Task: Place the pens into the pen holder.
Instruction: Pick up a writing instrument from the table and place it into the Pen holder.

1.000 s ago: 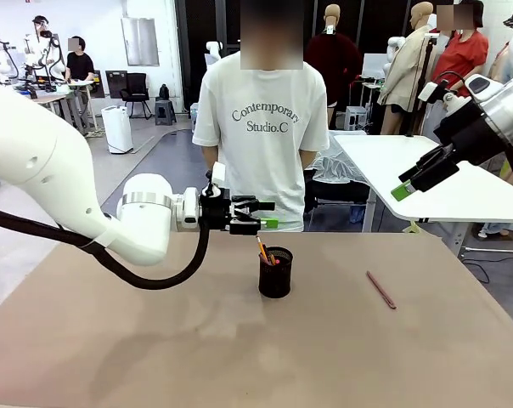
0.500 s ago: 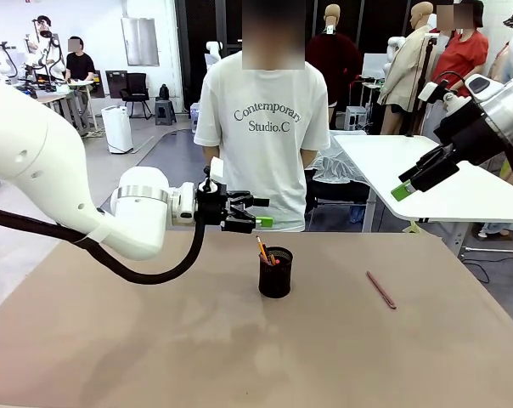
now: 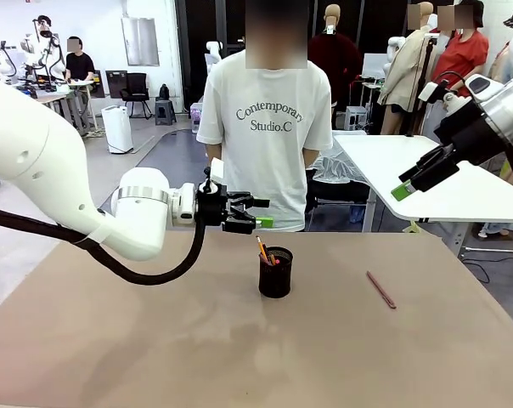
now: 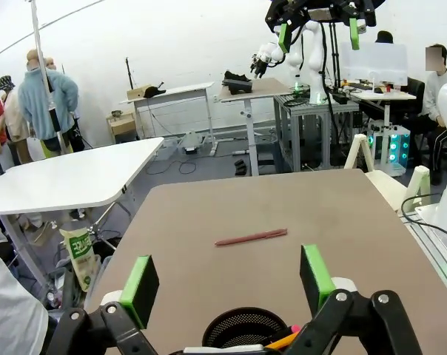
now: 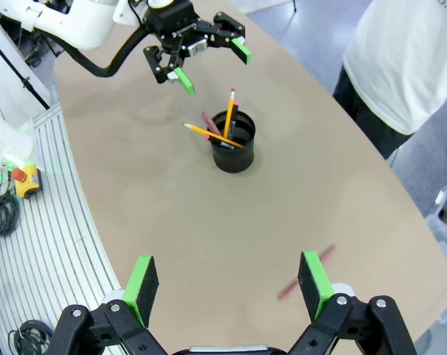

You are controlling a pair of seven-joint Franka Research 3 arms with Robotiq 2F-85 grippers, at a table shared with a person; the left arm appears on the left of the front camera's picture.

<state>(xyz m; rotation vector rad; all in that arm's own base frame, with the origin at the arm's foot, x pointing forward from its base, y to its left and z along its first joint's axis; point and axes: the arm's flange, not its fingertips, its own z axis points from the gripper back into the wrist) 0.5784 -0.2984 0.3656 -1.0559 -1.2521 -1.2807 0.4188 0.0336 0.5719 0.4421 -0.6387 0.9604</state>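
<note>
Table (image 3: 155,357): tan top, a person standing at its far side.
Left pincer (image 3: 258,212): spread and empty, hovering just up and left of the pen holder (image 3: 275,272).
Right pincer (image 3: 414,183): spread and empty, held high over the table's right side.
Pen holder: mid-table, a yellow-orange pen (image 3: 262,250) and others poking out.
Maroon pen (image 3: 380,290): flat on the table, well right of the holder. Its long axis slants toward the person, and the right arm looks better placed.

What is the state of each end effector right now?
Left end effector: open, holding nothing.
Right end effector: open, holding nothing.
</note>
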